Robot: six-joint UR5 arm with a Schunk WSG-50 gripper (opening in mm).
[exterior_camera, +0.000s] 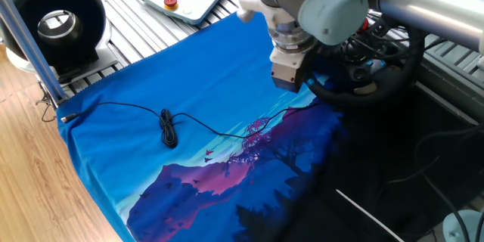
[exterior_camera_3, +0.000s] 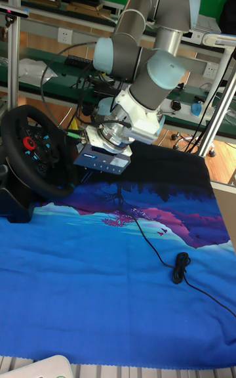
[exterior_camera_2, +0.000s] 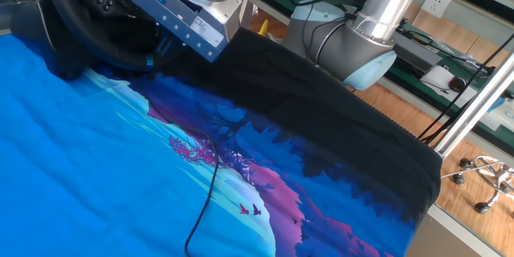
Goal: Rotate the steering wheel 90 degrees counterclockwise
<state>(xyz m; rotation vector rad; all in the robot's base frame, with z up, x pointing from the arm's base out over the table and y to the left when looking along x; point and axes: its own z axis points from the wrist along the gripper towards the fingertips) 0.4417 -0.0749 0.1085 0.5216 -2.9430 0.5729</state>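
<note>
- The wheel (exterior_camera_3: 36, 151) stands upright on its base at the edge of the table, face towards the mat, so its rim can be reached from the side
- The gripper (exterior_camera_3: 77, 161) hangs low beside the lower rim, right by it; from here I can't tell whether it touches
- Dark fingers show below the grey gripper body, but I cannot tell whether they are spread or pressed together, or pinching the rim
- My read: the arm is set at the rim's bottom edge because that is the part nearest the mat and gives good leverage for a turn
- Rim looks thick, black and padded, likely grippy under the pads; a red dial (exterior_camera_3: 29, 143) and small buttons sit on the hub
- The mat (exterior_camera: 189, 98) is soft printed cloth, blue fading to purple and black, lying flat with slight ripples
- A thin black cable (exterior_camera: 168, 127) trails across it with a bundled coil, well apart from the wheel
- Back left sits a fat black ring (exterior_camera: 57, 23) with a white centre, not part of this job
</note>
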